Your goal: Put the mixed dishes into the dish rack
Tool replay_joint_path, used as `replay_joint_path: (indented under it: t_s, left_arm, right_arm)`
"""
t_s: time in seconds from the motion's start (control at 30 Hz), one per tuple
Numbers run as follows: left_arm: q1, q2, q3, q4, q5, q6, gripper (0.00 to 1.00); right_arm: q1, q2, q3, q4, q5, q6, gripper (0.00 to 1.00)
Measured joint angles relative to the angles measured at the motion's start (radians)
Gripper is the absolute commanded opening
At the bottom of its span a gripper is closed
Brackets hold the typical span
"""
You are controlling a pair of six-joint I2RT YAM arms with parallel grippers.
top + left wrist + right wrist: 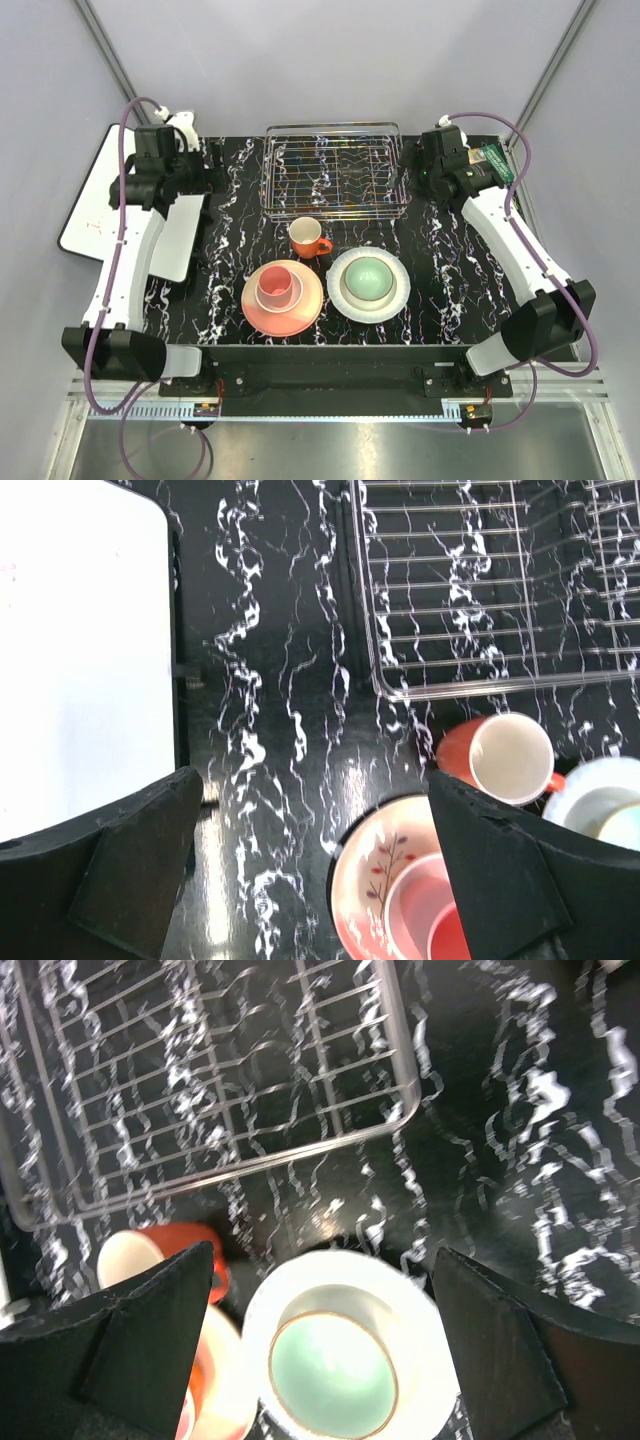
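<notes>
Left gripper (312,780) and right gripper (322,1252) gape empty; dish rack (335,170) lies between them, orange mug (305,237) nearby.

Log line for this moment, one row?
dish rack: empty | dishes: all on table | left hand: open, empty | right hand: open, empty

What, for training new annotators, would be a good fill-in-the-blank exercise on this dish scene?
1. On the pink plate stands a pink ____.
2. The white plate carries a pale green ____.
3. The dish rack holds ____ dishes so far.
4. The left gripper and the right gripper both stand ____.

Missing words: cup; bowl; no; open.
</notes>
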Motion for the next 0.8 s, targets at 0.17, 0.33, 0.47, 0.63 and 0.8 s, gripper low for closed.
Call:
replay_joint_path:
  t_s: [0.17, 0.33, 0.47, 0.63, 0.8]
  left_arm:
    - [-0.054, 0.12, 0.063, 0.077, -0.018, 0.007, 0.99]
    - [-0.119, 0.361, 0.261, 0.176, -0.019, 0.021, 0.99]
    - [-0.157, 0.52, 0.327, 0.233, -0.031, 0.031, 0.99]
    - [-0.179, 0.639, 0.327, 0.251, -0.037, 0.045, 0.98]
    - [-0.179, 0.676, 0.311, 0.271, -0.052, 0.061, 0.99]
  right_arm:
    - [0.001, 0.066, 0.093, -0.002, 0.128, -0.028, 0.98]
    - [0.001, 0.229, 0.238, 0.025, 0.256, -0.059, 0.98]
    - [0.001, 0.359, 0.278, 0.037, 0.338, -0.075, 0.98]
    - [0.001, 0.493, 0.288, 0.035, 0.394, -0.097, 0.98]
    - [0.001, 0.572, 0.298, 0.036, 0.41, -0.107, 0.98]
